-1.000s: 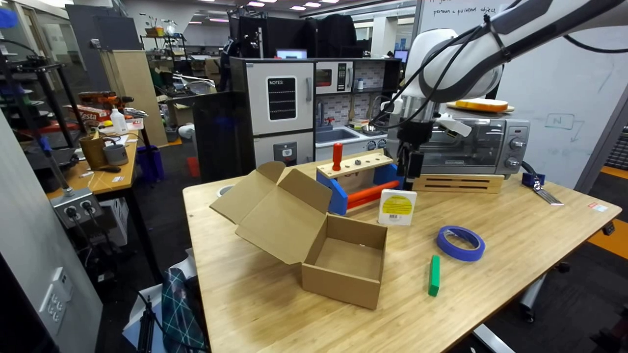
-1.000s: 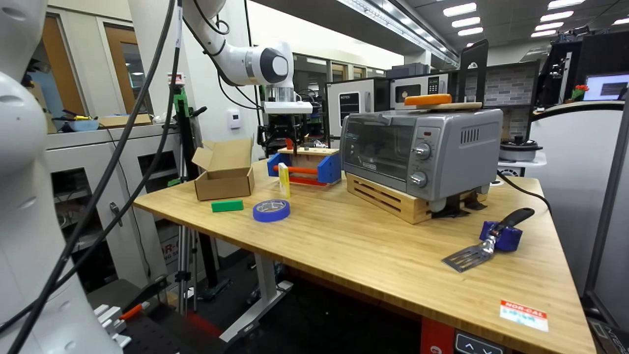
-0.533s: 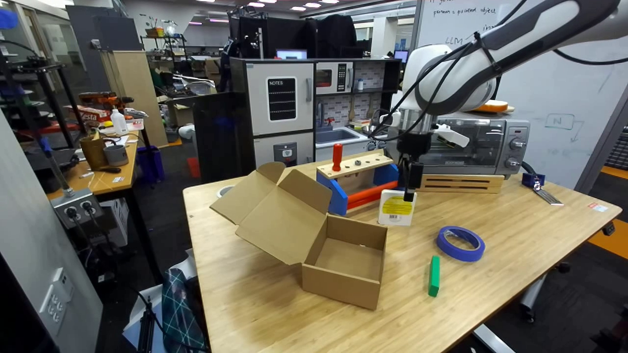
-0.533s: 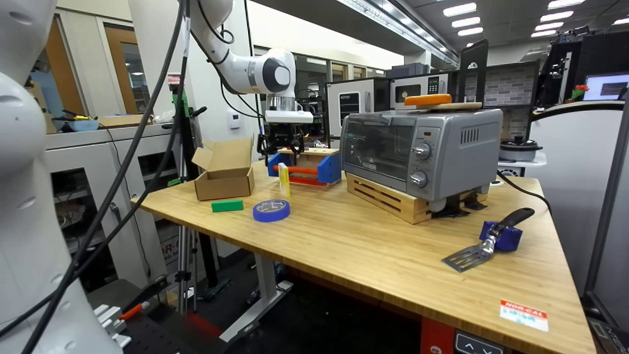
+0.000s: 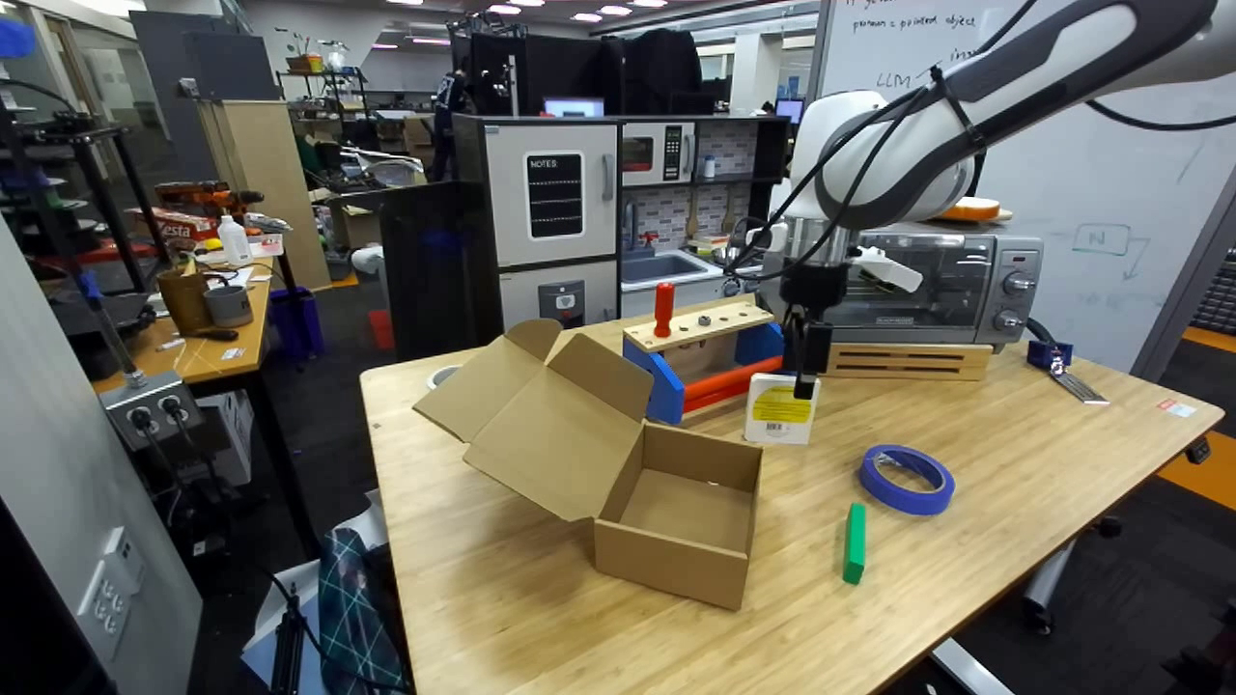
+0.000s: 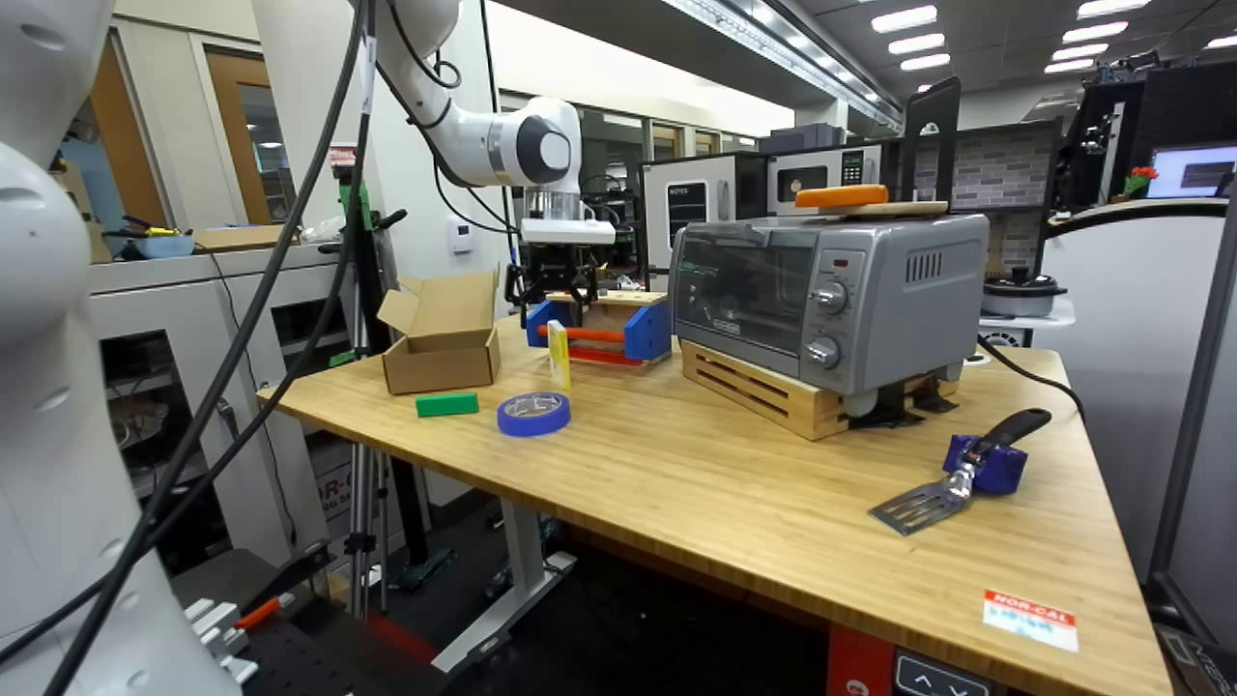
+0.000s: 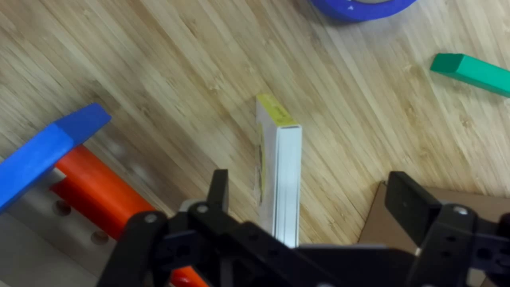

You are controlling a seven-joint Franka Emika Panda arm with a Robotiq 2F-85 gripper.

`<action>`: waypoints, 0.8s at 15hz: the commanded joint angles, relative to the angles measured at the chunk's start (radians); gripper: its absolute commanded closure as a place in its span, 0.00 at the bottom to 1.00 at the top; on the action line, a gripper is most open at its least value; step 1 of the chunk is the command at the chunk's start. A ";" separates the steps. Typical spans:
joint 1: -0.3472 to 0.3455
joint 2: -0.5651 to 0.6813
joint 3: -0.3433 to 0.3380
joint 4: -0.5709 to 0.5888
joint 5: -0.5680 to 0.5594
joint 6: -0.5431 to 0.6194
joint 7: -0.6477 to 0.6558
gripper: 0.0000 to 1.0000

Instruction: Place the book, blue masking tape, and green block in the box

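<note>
The robot arm (image 5: 1033, 92) is held lower over the table (image 5: 1014, 434) than a second ago. The box (image 5: 671, 560) is left open, and none of the three things is put in it yet. The gripper (image 7: 308, 179) is spread wide and nothing is held by it. The book (image 7: 283, 171) is stood on its edge near the box and is seen in the gripper's gap, so it seems meant to be picked up first. The blue tape (image 5: 903, 500) and the green block (image 5: 855, 543) are left in the same spots.

In the wrist view, the box and the toy bench (image 7: 105, 191) are cut off at the edges. One end of the book is covered by the gripper. Most of the tape is lost past the top, and one end of the block past the side. In an exterior view, the book is partly covered by a fingertip (image 5: 803, 388), but how low the tip is held cannot be told for sure.
</note>
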 commanded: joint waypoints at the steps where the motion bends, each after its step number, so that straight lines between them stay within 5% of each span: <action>1: -0.019 0.016 0.016 0.034 0.001 -0.036 0.012 0.00; 12: -0.031 0.058 0.016 0.079 -0.002 -0.047 0.015 0.00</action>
